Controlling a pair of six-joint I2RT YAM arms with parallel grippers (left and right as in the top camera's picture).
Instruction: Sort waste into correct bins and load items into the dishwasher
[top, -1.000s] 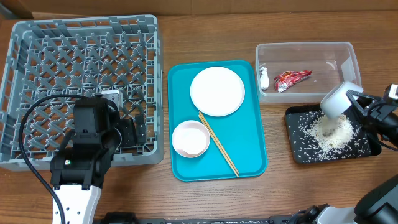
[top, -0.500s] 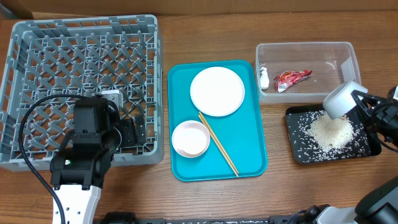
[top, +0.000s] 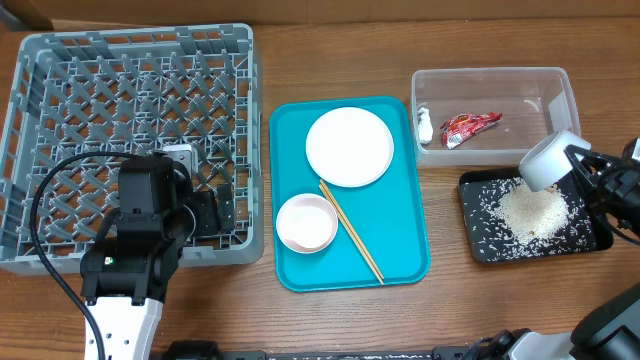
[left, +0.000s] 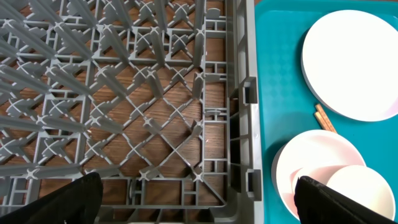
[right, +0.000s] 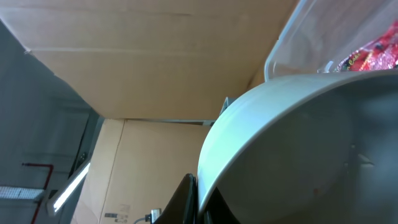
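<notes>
Right tool (top: 574, 161) pinches the tilted grey-green bowl (top: 543, 160) above the black tray (top: 467, 205); swinging off early could scatter rice (top: 532, 212) onto the desk (top: 450, 310).

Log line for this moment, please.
right end effector: shut on pale bowl, tipped above black tray | rice: piled in tray | left end effector: open above dish rack

the left arm (top: 140, 215) is covering the near right corner of the grey rack (top: 60, 90) from overhead. the right arm (top: 620, 195) is running off the right edge. in the right wrist view the pale bowl (right: 298, 155) is filling the lower right of the frame, and only a sliver of red wrapper (right: 376, 53) is showing.
</notes>
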